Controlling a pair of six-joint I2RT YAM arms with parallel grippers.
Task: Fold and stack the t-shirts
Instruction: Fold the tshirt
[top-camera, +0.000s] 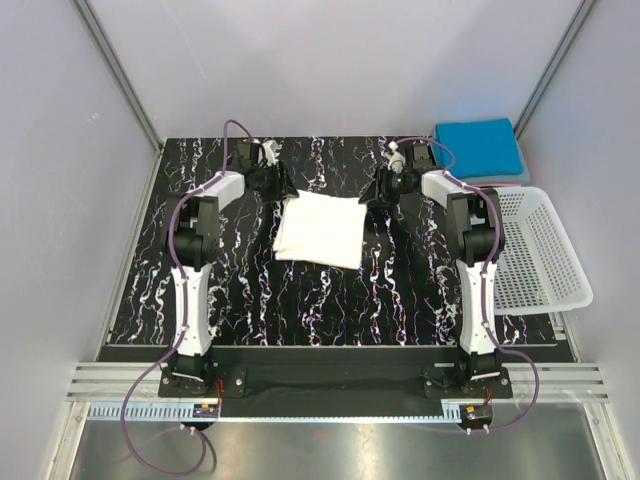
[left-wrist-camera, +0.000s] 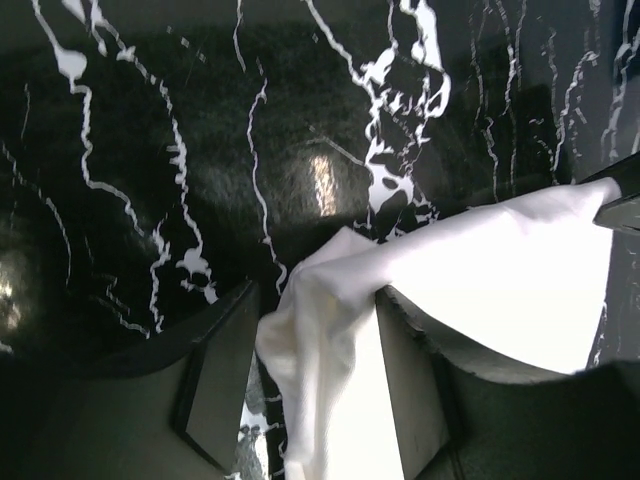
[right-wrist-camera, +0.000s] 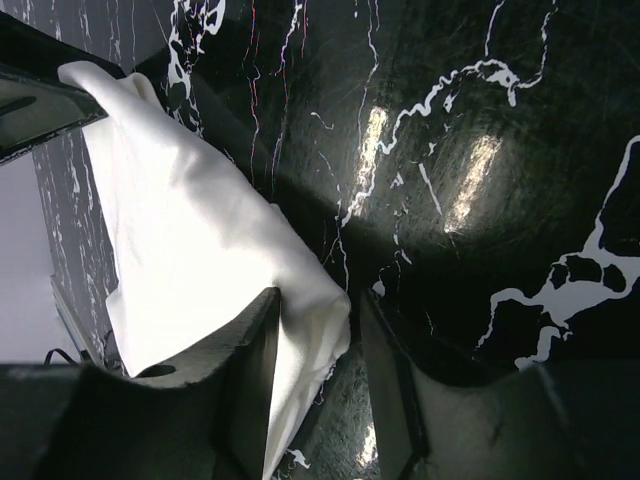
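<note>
The white t-shirt (top-camera: 320, 232) is thin, light and limp. It will sag and crease wherever it is not supported, and a single layer can slip out of a pinch. In my judgement it is best taken at 2 corners of 1 edge and kept taut between them.

It lies at the centre of the frame on the black marbled table (top-camera: 250, 290), folded to a rough rectangle, plain white with no print showing. Its far edge is raised off the surface.

The left gripper (left-wrist-camera: 318, 290) is closing its jaws on a bunched corner of that edge. The right gripper (right-wrist-camera: 320, 295) is closing on the other corner, and the cloth stretches between them.

A folded blue t-shirt (top-camera: 478, 147) sits at the upper right, above the white lattice basket (top-camera: 540, 260). No red shirt is visible.
</note>
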